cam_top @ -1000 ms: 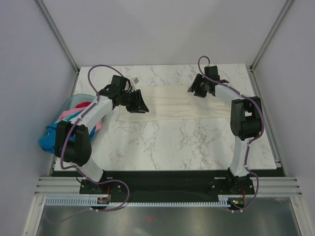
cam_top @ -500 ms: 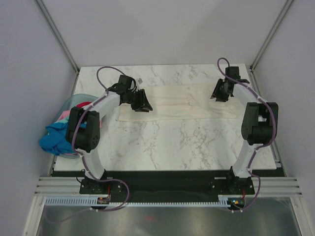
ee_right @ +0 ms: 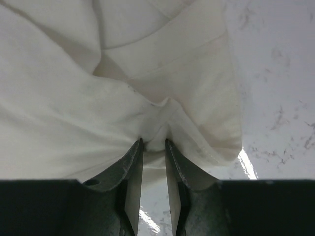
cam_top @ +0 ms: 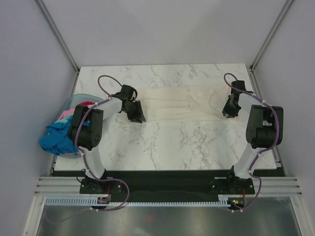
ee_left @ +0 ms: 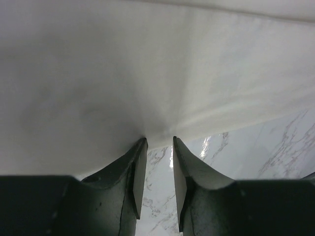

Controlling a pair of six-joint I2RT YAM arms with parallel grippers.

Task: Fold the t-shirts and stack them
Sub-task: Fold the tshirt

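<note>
The cream-white t-shirt [cam_top: 182,102] lay spread flat at upper centre of the table [cam_top: 162,147], judged not yet folded. The left gripper [cam_top: 140,118], jaws part open, was empty at its near edge; the right gripper [cam_top: 227,113], jaws narrow, pinched one end. The other t-shirts [cam_top: 56,140] lay unfolded in the basket [cam_top: 69,103], left.

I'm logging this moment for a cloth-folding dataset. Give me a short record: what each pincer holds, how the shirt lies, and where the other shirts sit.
left pincer: part open and empty, at the near edge of the cream t-shirt
right pincer: shut on its right edge, cloth bunched at the tips
cream t-shirt: spread across the far half of the table, between the arms
basket: at the table's left edge, blue t-shirt draped over its near rim
</note>
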